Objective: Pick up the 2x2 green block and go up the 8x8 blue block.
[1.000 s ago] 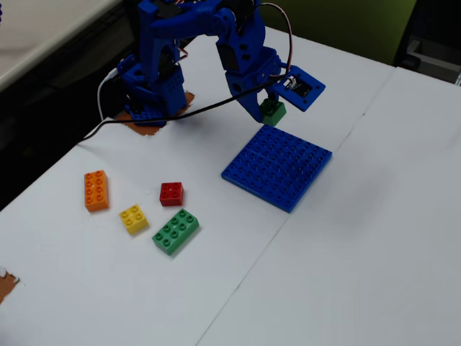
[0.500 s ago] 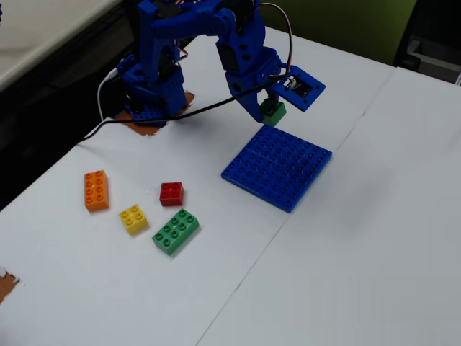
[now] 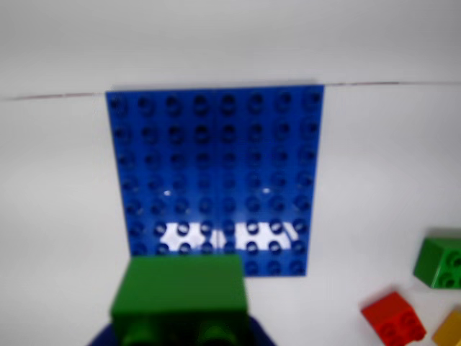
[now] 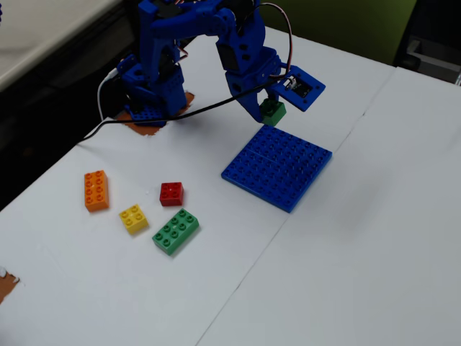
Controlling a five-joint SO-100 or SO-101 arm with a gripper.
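Counter [image 4: 374, 238] first: white, with the 8x8 blue block [image 4: 277, 166] lying flat on it. Hanging just past the plate's far corner, clear of the studs, the gripper [image 4: 268, 109] is clamped on the 2x2 green block [image 4: 273, 112]. Carrying it inward over the plate and lowering it squarely onto the studs looks wisest. Only the fixed view shows the orange brick [image 4: 96, 190]; the wrist view shows the brick's edge against the plate's near rows.
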